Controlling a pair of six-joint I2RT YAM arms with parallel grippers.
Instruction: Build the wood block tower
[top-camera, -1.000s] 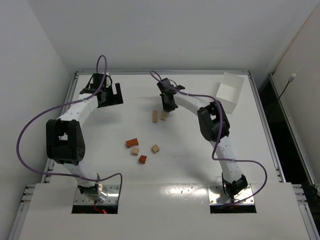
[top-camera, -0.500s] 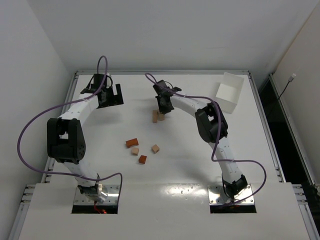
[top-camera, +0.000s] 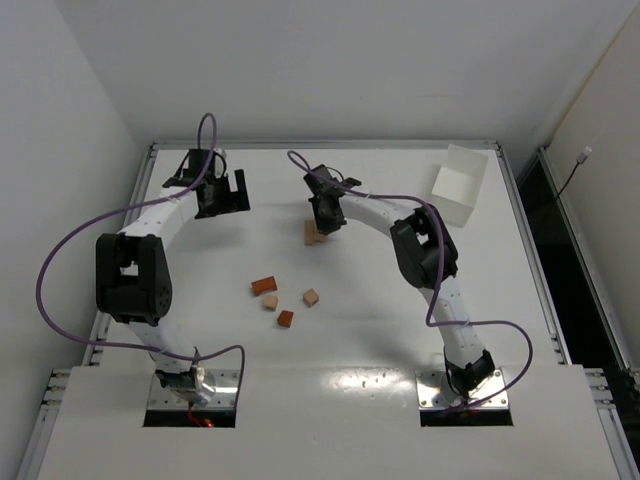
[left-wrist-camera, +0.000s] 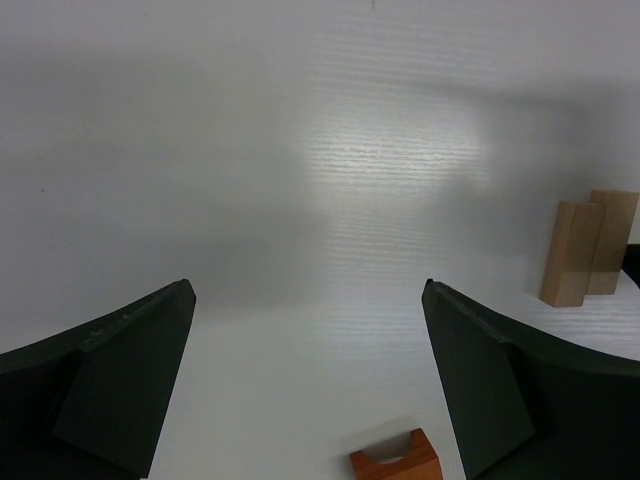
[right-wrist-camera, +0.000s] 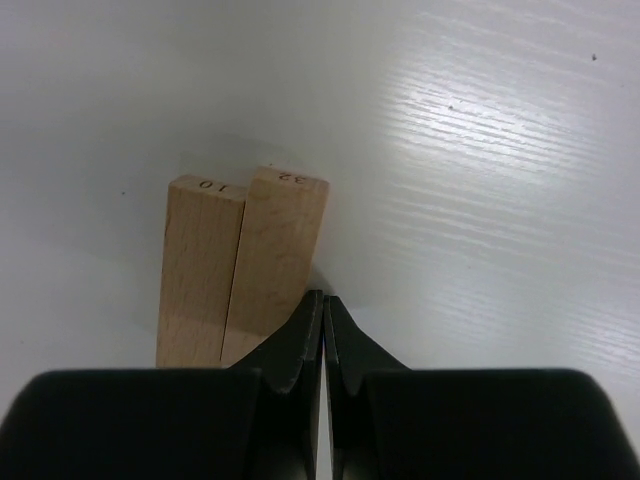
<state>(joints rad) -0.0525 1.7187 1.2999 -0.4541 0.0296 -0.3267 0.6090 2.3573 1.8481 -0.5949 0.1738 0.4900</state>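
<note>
The right gripper, fingers pressed together and holding nothing, rests its tips against the right-hand one of two tan bars that stand side by side, touching, toward the table's far middle. The left gripper hovers spread at the far left. Four loose blocks lie scattered nearer the bases. A white box sits far right.
</note>
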